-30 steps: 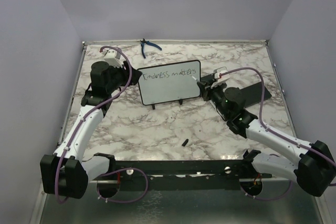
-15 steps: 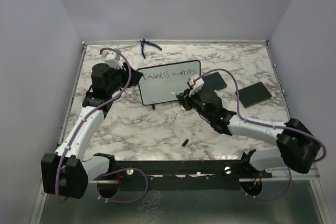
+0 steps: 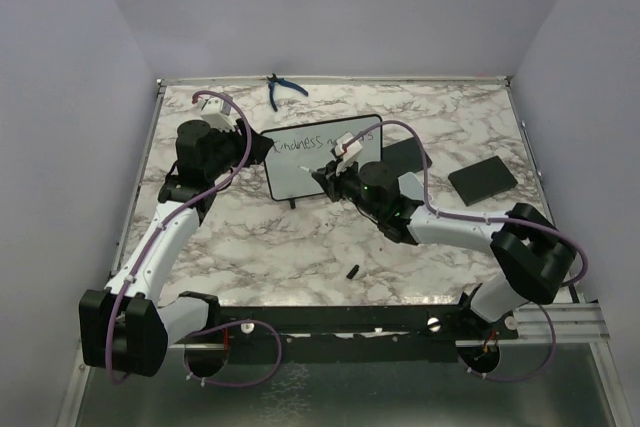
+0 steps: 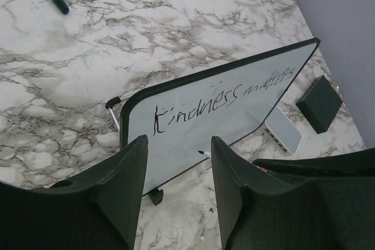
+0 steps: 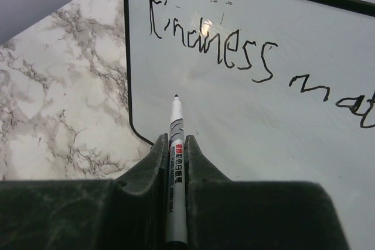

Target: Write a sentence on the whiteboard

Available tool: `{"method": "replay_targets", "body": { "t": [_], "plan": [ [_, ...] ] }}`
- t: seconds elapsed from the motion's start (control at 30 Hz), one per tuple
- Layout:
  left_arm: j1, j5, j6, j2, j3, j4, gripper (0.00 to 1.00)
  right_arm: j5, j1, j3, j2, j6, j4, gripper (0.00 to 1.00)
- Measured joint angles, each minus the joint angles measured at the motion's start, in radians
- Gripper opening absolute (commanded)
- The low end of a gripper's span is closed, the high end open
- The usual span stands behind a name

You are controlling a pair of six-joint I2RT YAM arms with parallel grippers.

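Since the whiteboard (image 3: pixel 293 175) is just a thin panel propped tilted on little feet, I'd guess it's light and stiff, and would skate or tip back on the marble table (image 3: pixel 300 237) if the pen pushes hard. It stands a bit toward 11 o'clock from the table's middle. The sentence (image 5: pixel 217 51) so far reads "Kindness matters" in one line along the top.

Right gripper (image 5: pixel 174 141) is clamped on the marker (image 5: pixel 176 124) mid-barrel, tip pointing at the blank area below the "K", toward 7 o'clock on the board face. Can't tell if the tip is touching or just off. Looks to me like it's lining up for a second line.

Left gripper (image 4: pixel 179 144) has its fingers apart with nothing between them, hovering off the board's 9 o'clock end. If it's going to steady anything, I'd pinch the black frame at that edge and keep off the face, since the surface looks slick and fresh ink probably smears.

Other stuff: blue pliers (image 3: pixel 281 90) at 12 o'clock by the far edge, a black pad (image 3: pixel 483 179) out at 3 o'clock, and a pale eraser (image 4: pixel 283 132) lying just beside the board.
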Motion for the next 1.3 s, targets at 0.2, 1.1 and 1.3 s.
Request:
{"method": "replay_targets", "body": {
  "t": [0.2, 1.1, 1.3],
  "plan": [
    [0.0, 0.0, 0.0, 0.001, 0.0, 0.0, 0.49, -0.004, 0.0, 0.018, 0.038, -0.01, 0.007, 0.0],
    [0.0, 0.004, 0.0, 0.001, 0.0, 0.0, 0.49, 0.057, 0.0, 0.034, 0.094, -0.02, 0.02, 0.01],
    [0.0, 0.004, 0.0, 0.001, 0.0, 0.0, 0.49, 0.058, 0.0, 0.034, 0.097, -0.019, 0.02, 0.0]
  ]
}}
